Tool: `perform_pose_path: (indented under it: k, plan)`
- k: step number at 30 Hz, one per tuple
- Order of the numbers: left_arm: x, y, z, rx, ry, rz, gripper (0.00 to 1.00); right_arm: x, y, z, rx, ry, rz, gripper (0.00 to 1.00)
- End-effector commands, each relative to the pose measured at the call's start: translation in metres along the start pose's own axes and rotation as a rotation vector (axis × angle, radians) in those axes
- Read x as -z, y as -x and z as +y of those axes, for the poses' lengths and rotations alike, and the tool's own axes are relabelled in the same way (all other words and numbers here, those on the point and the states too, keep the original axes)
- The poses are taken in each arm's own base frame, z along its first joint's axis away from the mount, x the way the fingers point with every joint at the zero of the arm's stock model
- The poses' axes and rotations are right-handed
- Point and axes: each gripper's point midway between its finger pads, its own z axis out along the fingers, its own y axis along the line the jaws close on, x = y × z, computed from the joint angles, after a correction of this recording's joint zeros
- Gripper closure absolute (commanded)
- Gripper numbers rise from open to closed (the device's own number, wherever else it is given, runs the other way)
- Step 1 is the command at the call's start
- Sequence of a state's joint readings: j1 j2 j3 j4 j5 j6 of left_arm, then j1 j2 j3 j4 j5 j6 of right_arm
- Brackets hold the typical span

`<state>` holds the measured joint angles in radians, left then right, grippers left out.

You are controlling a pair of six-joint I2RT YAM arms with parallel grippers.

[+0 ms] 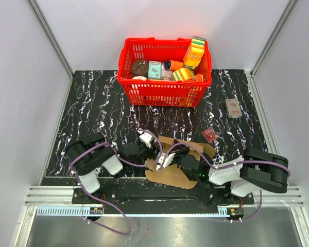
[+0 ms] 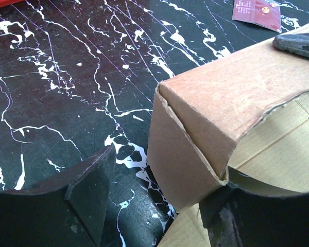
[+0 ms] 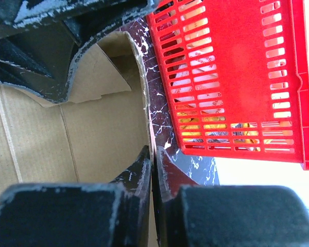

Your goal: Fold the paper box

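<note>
The paper box (image 1: 170, 175) is brown corrugated cardboard, partly folded, lying at the near middle of the table between both arms. My left gripper (image 1: 158, 154) is at its left side. In the left wrist view the left gripper (image 2: 165, 172) is open and straddles a raised corner of the box (image 2: 221, 98); the left finger (image 2: 90, 190) stands clear of the wall, and the right finger (image 2: 232, 221) sits inside the box behind it. My right gripper (image 1: 178, 156) is shut on an upright wall edge of the box (image 3: 103, 134), pinched thin between its fingers (image 3: 153, 154).
A red plastic basket (image 1: 162, 93) with several small printed boxes stands at the back middle; it also shows in the right wrist view (image 3: 237, 77). A small red packet (image 1: 210, 135) lies just right of the box. A small brown box (image 1: 233, 108) lies at the right.
</note>
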<state>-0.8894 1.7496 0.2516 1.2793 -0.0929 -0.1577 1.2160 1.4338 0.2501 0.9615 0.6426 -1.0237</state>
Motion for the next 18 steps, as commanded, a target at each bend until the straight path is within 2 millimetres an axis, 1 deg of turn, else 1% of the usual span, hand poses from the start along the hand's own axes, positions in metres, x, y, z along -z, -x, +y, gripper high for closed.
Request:
perform_pose_path:
  k: [1,4,8,12,13,18]
  plan:
    - [-0.007,0.069,-0.002,0.036,0.032,-0.266,0.36,0.004,0.010,0.001,-0.080,0.003,-0.043,0.88]
    - [-0.008,0.072,-0.002,0.035,0.048,-0.275,0.38,0.005,0.012,0.002,-0.087,0.017,-0.054,0.86]
    - [-0.011,0.074,-0.004,0.030,0.052,-0.276,0.38,0.008,0.015,0.005,-0.115,0.037,-0.068,0.80]
    - [-0.012,0.074,-0.006,0.026,0.054,-0.275,0.39,0.011,0.017,0.007,-0.141,0.053,-0.091,0.76]
    - [-0.012,0.074,-0.006,0.026,0.054,-0.275,0.39,0.013,0.018,0.005,-0.151,0.050,-0.099,0.75]
    - [-0.013,0.073,-0.007,0.026,0.056,-0.272,0.39,0.016,0.020,0.009,-0.180,0.075,-0.117,0.75]
